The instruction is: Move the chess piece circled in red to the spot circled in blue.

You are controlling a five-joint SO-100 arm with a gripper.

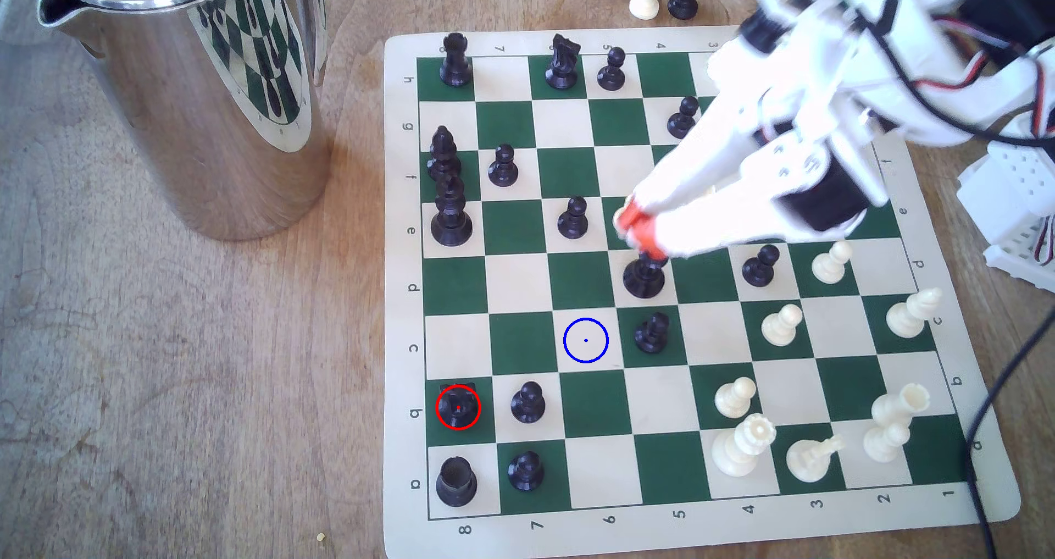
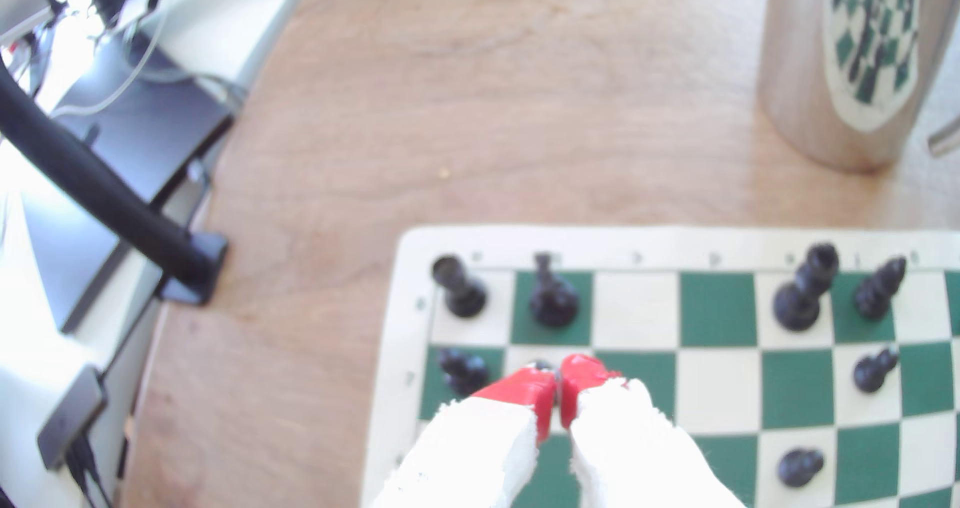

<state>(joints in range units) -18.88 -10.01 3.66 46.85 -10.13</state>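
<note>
One black knight (image 1: pixel 458 404) stands ringed in red on a green square in the board's (image 1: pixel 691 536) column 8, row b, at the exterior view's lower left; a hollow-topped black rook (image 1: pixel 456 482) sits on the corner square just below it and a black pawn (image 1: pixel 527 402) on the square to its right; the blue-ringed cream square (image 1: pixel 586 340) lies one row up and two columns toward the exterior view's right, bare, with a black pawn (image 1: pixel 651 333) on the green square beside it; the gripper (image 1: pixel 638 229) hangs over the board's middle, well apart from the knight, its red-tipped white fingers (image 2: pixel 527 391) pressed together with only a thin slit between them, just above a dark piece (image 1: pixel 644 276); whether they touch that piece I cannot tell; a shiny steel jug (image 1: pixel 188 91) stands on the wooden tabletop (image 1: pixel 171 393) off the board, mirroring the squares.
</note>
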